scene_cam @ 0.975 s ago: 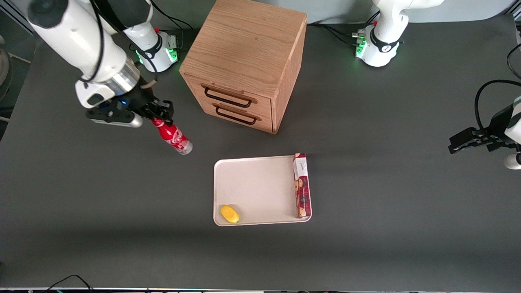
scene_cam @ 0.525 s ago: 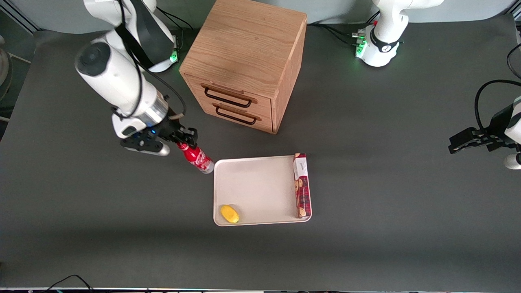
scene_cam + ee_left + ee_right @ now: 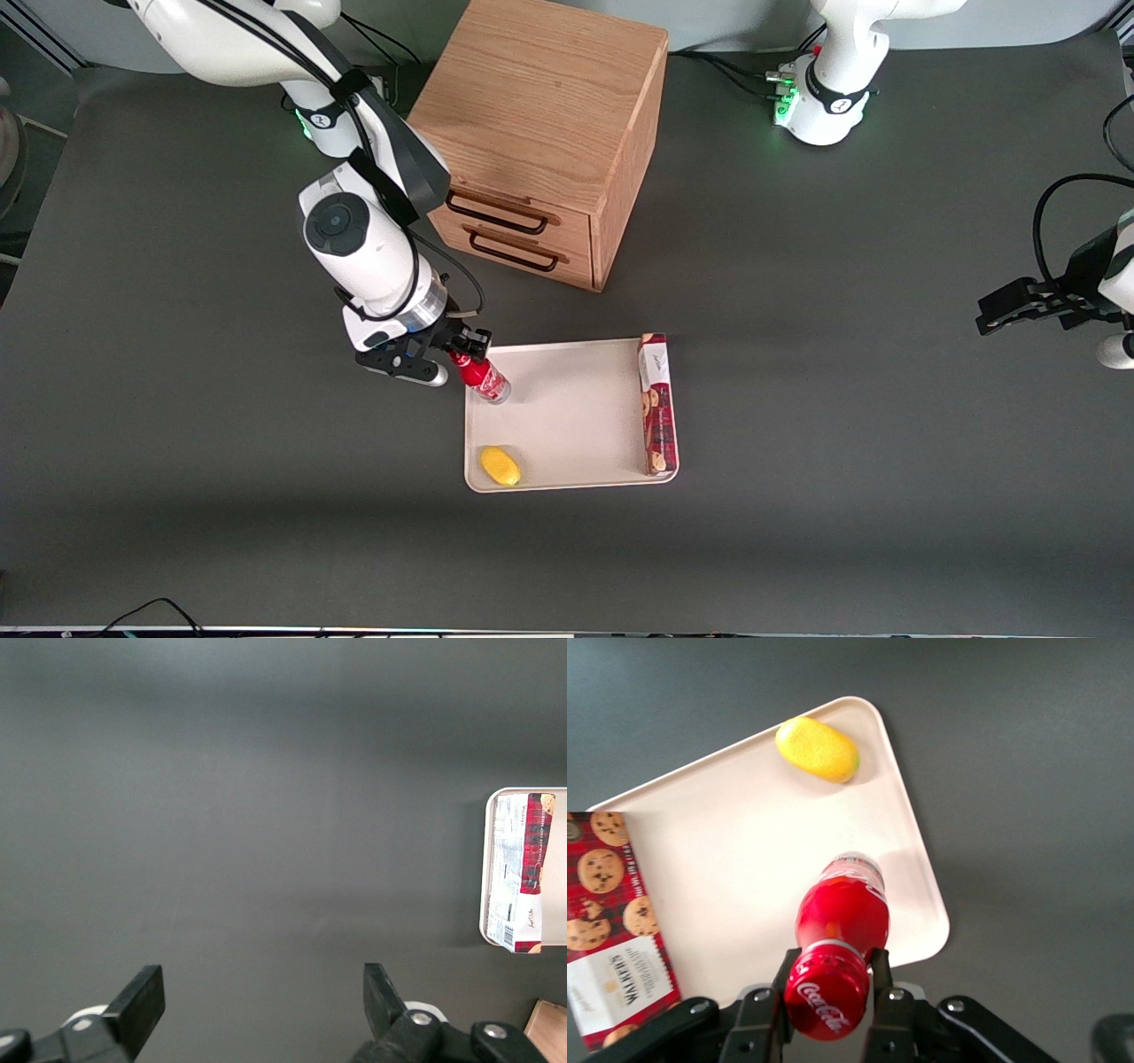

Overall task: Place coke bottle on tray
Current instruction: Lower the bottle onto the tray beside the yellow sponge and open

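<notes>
The coke bottle (image 3: 481,379) (image 3: 840,920) is a slim red bottle with white script, a red cap and a silvery base. My right gripper (image 3: 462,353) (image 3: 830,971) is shut on its neck just below the cap. The bottle hangs tilted, its base over the corner of the tray (image 3: 567,416) (image 3: 726,877) that lies nearest the working arm and the drawer cabinet. Whether the base touches the tray I cannot tell. The tray is a flat off-white rectangle with rounded corners.
A yellow lemon-like object (image 3: 500,466) (image 3: 818,750) lies in the tray's corner nearest the front camera. A long red cookie box (image 3: 656,404) (image 3: 607,930) (image 3: 520,873) lies along the tray's edge toward the parked arm. A wooden drawer cabinet (image 3: 536,133) stands farther from the front camera.
My right arm has carried the bottle from the bare table near the working arm's end to above the tray's corner, moving toward the parked arm's end and nearer the front camera.
</notes>
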### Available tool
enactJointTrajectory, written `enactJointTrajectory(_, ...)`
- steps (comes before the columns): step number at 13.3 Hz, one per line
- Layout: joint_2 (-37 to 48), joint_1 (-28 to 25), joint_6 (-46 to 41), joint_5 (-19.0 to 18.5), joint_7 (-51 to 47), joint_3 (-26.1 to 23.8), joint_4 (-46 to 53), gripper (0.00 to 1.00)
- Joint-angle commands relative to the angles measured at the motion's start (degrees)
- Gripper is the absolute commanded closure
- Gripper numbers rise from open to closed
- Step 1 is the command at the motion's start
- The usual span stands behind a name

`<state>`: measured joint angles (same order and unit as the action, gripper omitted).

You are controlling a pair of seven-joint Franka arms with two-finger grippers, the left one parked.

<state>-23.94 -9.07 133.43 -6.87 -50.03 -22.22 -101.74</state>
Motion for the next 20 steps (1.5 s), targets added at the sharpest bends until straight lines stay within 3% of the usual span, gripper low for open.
enactJointTrajectory(1, -2.5, -0.9, 0.8, -3.6, -2.2, 1.6, 2.1, 1.00)
enactJointTrajectory(9, -5.3, -0.9, 3.2, -3.8, -2.8, 1.7, 2.2, 1.00)
enactJointTrajectory(10, -5.8, -0.9, 3.2, -3.8, -2.8, 1.7, 2.3, 0.66)
enactJointTrajectory(11, -6.1, -0.8, 3.2, -3.7, -2.5, 1.8, 2.6, 0.18)
enactJointTrajectory(12, -6.1, -0.7, 3.2, -3.7, -2.2, 1.9, 2.7, 0.00)
enactJointTrajectory(16, -4.4, -0.8, -0.9, -3.9, -0.9, 1.8, 5.4, 0.00)
enactJointTrajectory(20, 6.2, -0.2, -15.8, -2.5, 19.5, 4.8, 8.8, 0.00)
